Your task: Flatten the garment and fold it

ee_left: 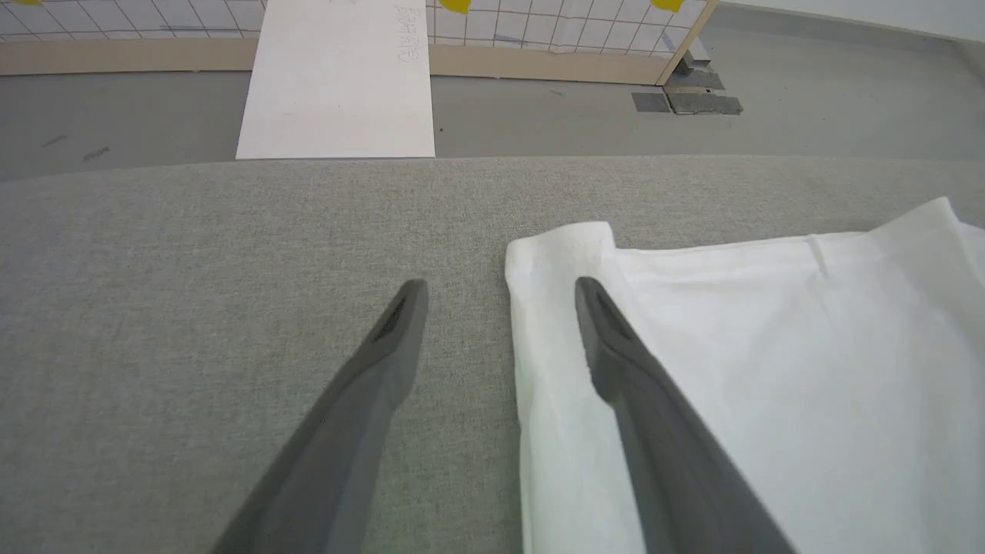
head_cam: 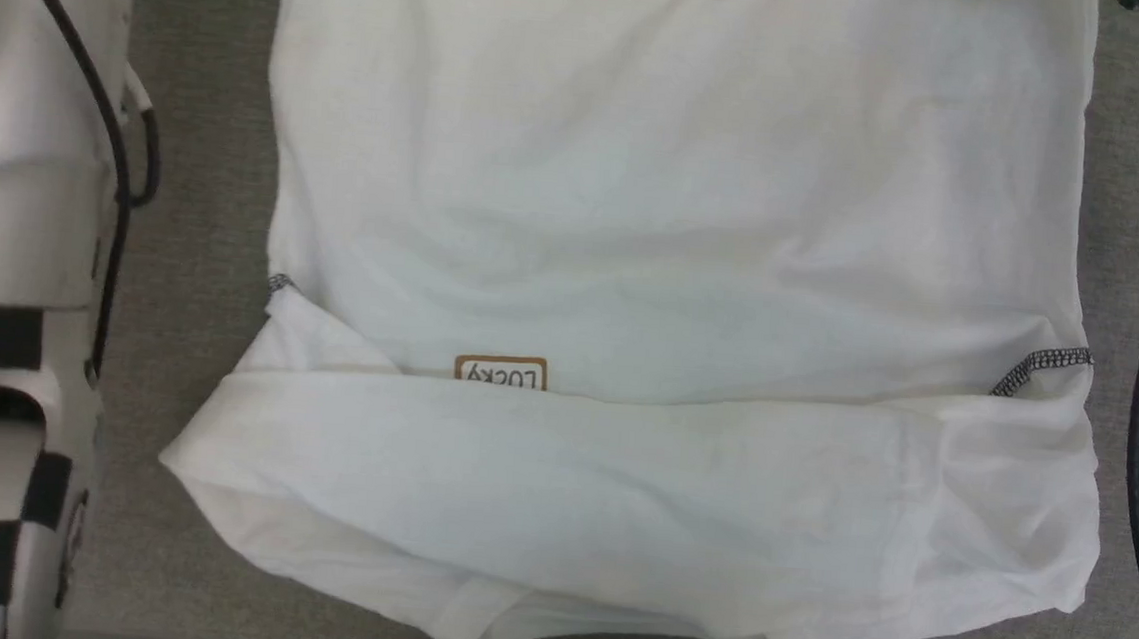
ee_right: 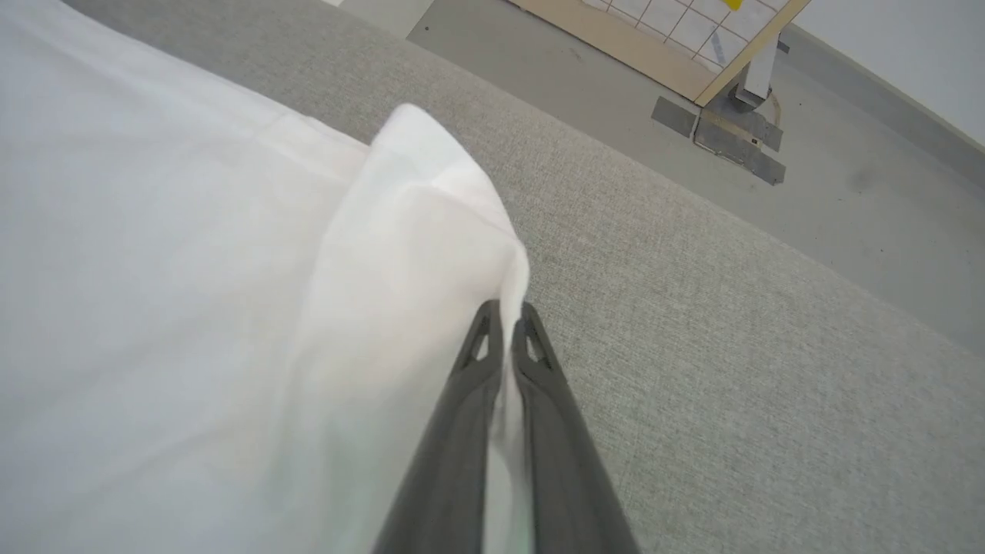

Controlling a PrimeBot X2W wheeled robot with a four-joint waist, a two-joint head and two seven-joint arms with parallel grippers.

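Head view: garment (head_cam: pixel 677 217) patch (head_cam: pixel 501 372) reads "LUCKY".

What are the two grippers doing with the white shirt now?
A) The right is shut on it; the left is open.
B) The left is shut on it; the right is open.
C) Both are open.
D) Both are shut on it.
A: the right gripper pinches a fold of the white shirt between closed fingers, while the left gripper stands open astride the shirt's edge.
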